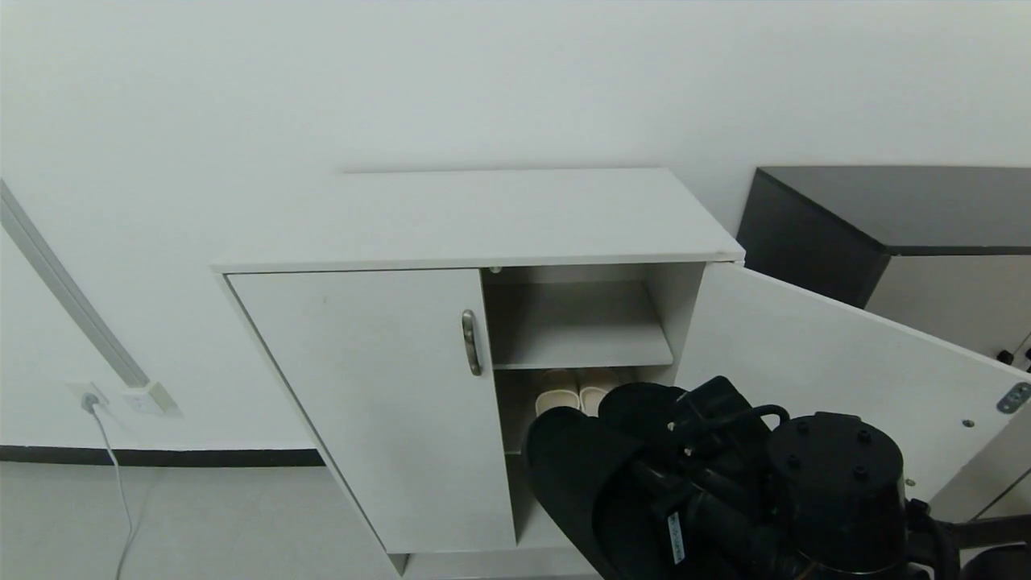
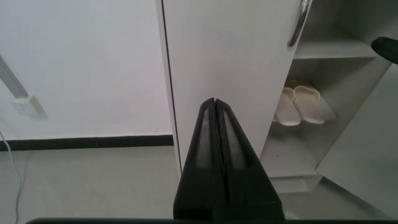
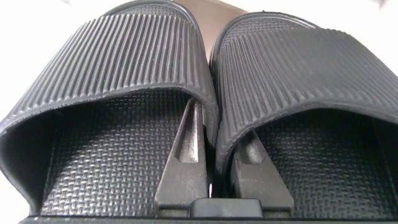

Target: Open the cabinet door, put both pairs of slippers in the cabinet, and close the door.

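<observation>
Right now the right end effector is clamped on the pair of black ribbed rubber slippers, one finger inside each slipper, pinching the two neighbouring strap walls together; the pair hangs as one bundle just in front of the open right half of the white wooden cabinet, lower than its bare upper shelf; behind the bundle, on the middle shelf, the pair of cream slippers already lies side by side; the white right-hand door stands swung wide, while the left-hand door with its curved metal handle is closed; the left end effector has its fingers pressed together on nothing and sits low before that closed door.

By my reading, the door is open and one pair is stowed, so the step in hand is placing the second pair; the next move likely calls for carrying the black pair through the opening onto free shelf space without knocking the cream pair or the door's edge; then loosening the grip, drawing back, and swinging the right-hand door to.
</observation>
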